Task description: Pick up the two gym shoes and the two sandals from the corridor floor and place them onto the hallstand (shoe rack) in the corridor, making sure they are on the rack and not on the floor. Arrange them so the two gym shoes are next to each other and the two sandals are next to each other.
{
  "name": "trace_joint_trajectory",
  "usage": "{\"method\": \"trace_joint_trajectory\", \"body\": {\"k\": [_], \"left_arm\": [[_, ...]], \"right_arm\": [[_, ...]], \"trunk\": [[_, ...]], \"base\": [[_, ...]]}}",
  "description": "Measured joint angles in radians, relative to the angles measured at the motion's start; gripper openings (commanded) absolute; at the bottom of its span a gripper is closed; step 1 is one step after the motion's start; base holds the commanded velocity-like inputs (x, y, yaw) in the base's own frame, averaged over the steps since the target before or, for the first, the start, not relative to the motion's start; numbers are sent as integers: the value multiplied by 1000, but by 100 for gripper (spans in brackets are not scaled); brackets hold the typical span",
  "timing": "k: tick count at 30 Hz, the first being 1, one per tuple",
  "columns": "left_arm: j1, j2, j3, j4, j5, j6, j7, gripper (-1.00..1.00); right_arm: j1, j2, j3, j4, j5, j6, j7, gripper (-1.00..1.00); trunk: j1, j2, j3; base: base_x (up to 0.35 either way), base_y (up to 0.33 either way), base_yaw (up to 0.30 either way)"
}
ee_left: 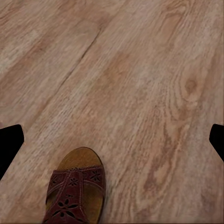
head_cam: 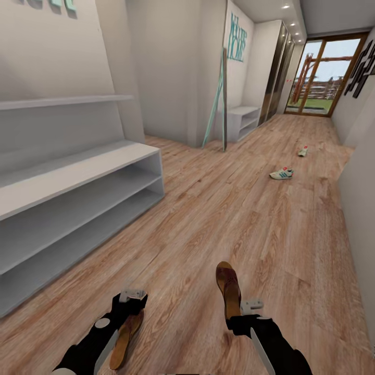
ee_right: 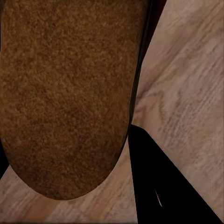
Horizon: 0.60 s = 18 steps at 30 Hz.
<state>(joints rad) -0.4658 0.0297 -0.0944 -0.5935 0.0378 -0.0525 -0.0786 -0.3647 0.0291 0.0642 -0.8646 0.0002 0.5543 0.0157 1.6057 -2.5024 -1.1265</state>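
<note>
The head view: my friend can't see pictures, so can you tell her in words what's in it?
Two black robot arms reach over a brown wood floor, the left gripper over one brown sandal, the right gripper at the heel of another sandal. A low white shoe rack stands along the left wall. Two white-and-green gym shoes lie far down the corridor.

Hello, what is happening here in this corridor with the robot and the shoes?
The robot stands on the corridor floor beside the white hallstand, whose shelves hold no shoes. Its right gripper is at the heel of one brown sandal, apparently gripping it. The left gripper is over the other sandal; whether it is closed is unclear. Two gym shoes lie far down the corridor.
</note>
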Motion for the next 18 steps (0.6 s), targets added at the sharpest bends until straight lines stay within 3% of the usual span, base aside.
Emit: {"method": "trace_joint_trajectory", "body": {"k": [6, 10, 18], "left_arm": [[0, 15, 0, 56, 1, -44, -1, 100], [0, 18, 0, 109, 1, -109, -1, 100], [0, 26, 0, 141, 2, -129, -1, 100]], "right_arm": [[0, 0, 0, 0, 0, 0, 0, -100], [0, 0, 0, 0, 0, 0, 0, -100], [0, 0, 0, 0, 0, 0, 0, -100]], "trunk": [[3, -1, -33], [4, -2, -55], [8, -4, -99]], "base": [[0, 0, 0], [0, 0, 0], [0, 0, 0]]}}
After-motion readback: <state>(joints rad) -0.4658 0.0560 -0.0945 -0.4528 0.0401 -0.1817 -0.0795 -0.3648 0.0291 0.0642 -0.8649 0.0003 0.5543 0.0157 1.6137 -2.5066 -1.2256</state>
